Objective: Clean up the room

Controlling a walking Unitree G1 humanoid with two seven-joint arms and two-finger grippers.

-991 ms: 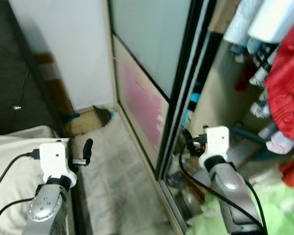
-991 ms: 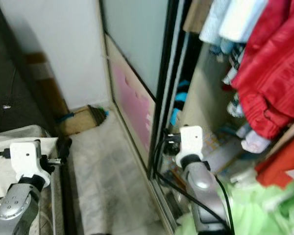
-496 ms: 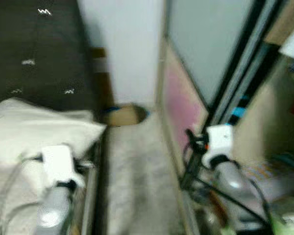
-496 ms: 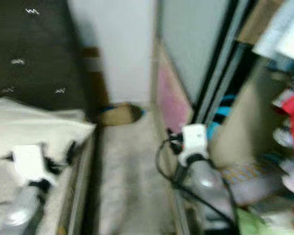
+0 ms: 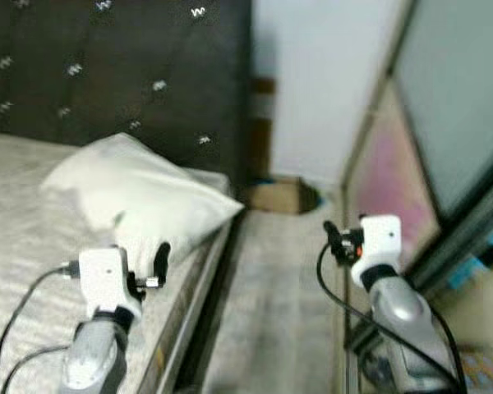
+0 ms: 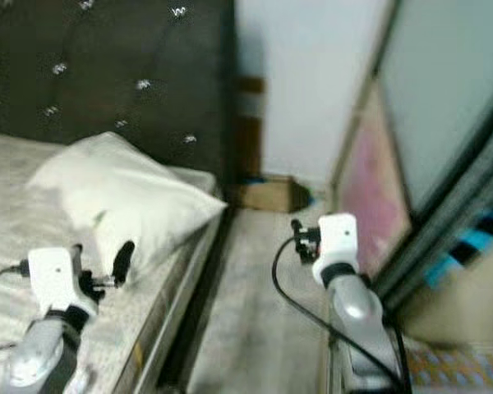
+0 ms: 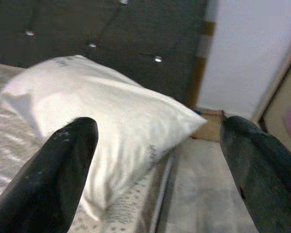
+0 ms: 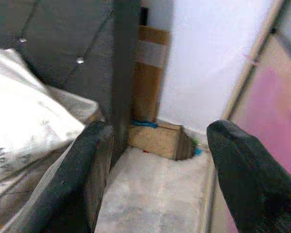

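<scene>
Bedroom corner: we face a bed (image 5: 33,246) on the left, its pale patterned cover running up to a dark tufted headboard (image 5: 123,74) studded with small buttons. A white pillow (image 5: 140,197) lies at the far end of the bed, one corner reaching over the bed's right edge. Right of the bed a strip of pale grey floor (image 5: 271,312) runs to the white far wall (image 5: 320,82), where a small cardboard box (image 5: 283,195) lies on the floor with taller cardboard (image 8: 148,73) leaning in the corner behind it. A sliding wardrobe door (image 5: 427,139) with a pinkish lower panel closes the right side.

Our left gripper (image 7: 155,160) hangs over the near bed edge, fingers spread wide, holding nothing. Our right gripper (image 8: 160,165) hovers above the floor strip near the door, also wide apart and empty. The eye views are somewhat blurred.
</scene>
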